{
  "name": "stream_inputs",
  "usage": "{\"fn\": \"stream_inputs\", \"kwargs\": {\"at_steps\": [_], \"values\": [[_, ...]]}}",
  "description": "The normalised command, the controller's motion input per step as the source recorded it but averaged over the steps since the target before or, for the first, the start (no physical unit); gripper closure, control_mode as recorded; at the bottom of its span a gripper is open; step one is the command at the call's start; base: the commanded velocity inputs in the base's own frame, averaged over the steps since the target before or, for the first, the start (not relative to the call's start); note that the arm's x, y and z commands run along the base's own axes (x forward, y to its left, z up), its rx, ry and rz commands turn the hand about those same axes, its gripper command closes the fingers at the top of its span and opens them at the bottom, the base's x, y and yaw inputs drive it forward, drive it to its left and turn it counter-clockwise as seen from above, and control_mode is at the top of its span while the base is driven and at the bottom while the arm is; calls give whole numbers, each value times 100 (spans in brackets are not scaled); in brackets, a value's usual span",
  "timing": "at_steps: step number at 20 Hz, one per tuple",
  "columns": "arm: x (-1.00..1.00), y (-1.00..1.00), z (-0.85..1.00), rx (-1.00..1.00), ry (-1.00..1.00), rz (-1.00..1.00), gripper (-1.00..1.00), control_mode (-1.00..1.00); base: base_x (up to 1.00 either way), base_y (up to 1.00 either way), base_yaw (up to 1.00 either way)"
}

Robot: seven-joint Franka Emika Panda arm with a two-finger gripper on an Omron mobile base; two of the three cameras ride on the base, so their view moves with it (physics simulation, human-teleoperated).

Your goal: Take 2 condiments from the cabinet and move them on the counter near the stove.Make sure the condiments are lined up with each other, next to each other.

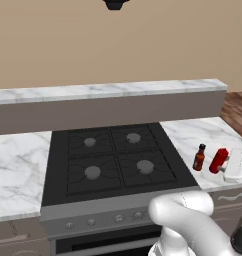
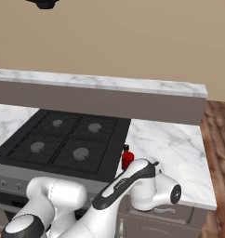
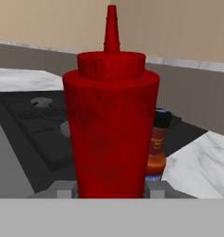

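Hand view puts us right up against the slim, tall, all-red plastic squeeze bottle [image 3: 111,125], nozzle up, with the tool [image 3: 111,189] pinching its lower body, one grey pad showing on either side of the base. Just behind it and a touch to its right peeks the shorter reddish-brown sauce bottle with the dark neck and cap [image 3: 157,150], and that is the relation everything turns on: the sauce bottle stands upright on the white marble table with grey veins [image 1: 193,137], just to the right of the black four-burner gas stove [image 1: 113,157], and the red bottle lies immediately on the sauce bottle's far side from the stove. In the left base view the red bottle [image 1: 218,160] leans, its top tipped away from the sauce bottle [image 1: 199,157], so its long axis is not yet parallel to the neighbour's. My read: the second condiment is almost home; it wants righting and setting down close beside the sauce bottle, in line with it, without knocking it.
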Motion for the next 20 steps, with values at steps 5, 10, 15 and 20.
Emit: {"fn": "stream_inputs", "kwargs": {"at_steps": [5,10,15,20], "values": [[14,0,-24,-3,5,0,100,-100,0,0,0],[5,0,-19,0,1,0,100,-100,0,0,0],[2,0,-17,0,-2,0,100,-100,0,0,0],[10,0,-11,0,-2,0,100,-100,0,0,0]]}}
